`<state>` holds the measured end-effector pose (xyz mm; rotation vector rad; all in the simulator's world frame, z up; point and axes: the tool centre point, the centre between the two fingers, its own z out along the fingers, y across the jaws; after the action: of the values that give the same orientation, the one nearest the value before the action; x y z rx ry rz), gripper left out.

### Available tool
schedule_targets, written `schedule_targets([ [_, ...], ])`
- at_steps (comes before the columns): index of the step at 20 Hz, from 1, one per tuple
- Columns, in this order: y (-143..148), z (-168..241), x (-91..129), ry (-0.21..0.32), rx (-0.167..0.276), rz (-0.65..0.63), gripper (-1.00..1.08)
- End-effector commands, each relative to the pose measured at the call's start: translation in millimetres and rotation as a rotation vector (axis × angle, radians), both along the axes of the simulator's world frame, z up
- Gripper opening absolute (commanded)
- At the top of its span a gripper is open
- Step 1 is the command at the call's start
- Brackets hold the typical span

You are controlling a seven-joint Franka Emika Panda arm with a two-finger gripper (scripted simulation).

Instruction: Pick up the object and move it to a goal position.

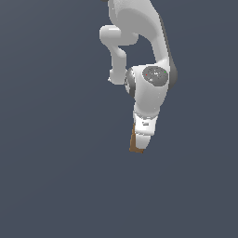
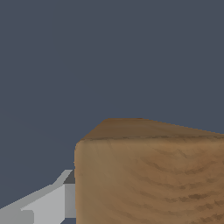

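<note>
The object [image 1: 135, 145], a brown wood-grained block, shows as a narrow strip along the edge and lower end of the white gripper [image 1: 141, 143], which covers most of it in the exterior view. In the wrist view the object [image 2: 148, 175] fills the near field very close to the camera. One grey finger [image 2: 48, 203] lies flush against its side, and the other finger is out of frame. The gripper is shut on the object. Whether the object rests on the surface or hangs above it cannot be told.
The white arm [image 1: 148, 88] reaches in from the upper part of the exterior view. Around it lies a plain dark blue-grey surface [image 1: 56, 176]. No goal marker shows in either view.
</note>
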<state>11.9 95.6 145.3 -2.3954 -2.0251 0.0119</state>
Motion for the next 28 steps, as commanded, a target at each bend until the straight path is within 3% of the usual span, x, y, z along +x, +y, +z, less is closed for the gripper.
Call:
schedule_targets([
  [1,5.1,12.4,3.6,-0.009,0.001,0.001,-1.0],
  [19,75.8,142.2,27.5,-0.009,0.002,0.001,-1.0],
  [28,96.8,179.9,36.9,-0.009,0.002,0.001,-1.0],
])
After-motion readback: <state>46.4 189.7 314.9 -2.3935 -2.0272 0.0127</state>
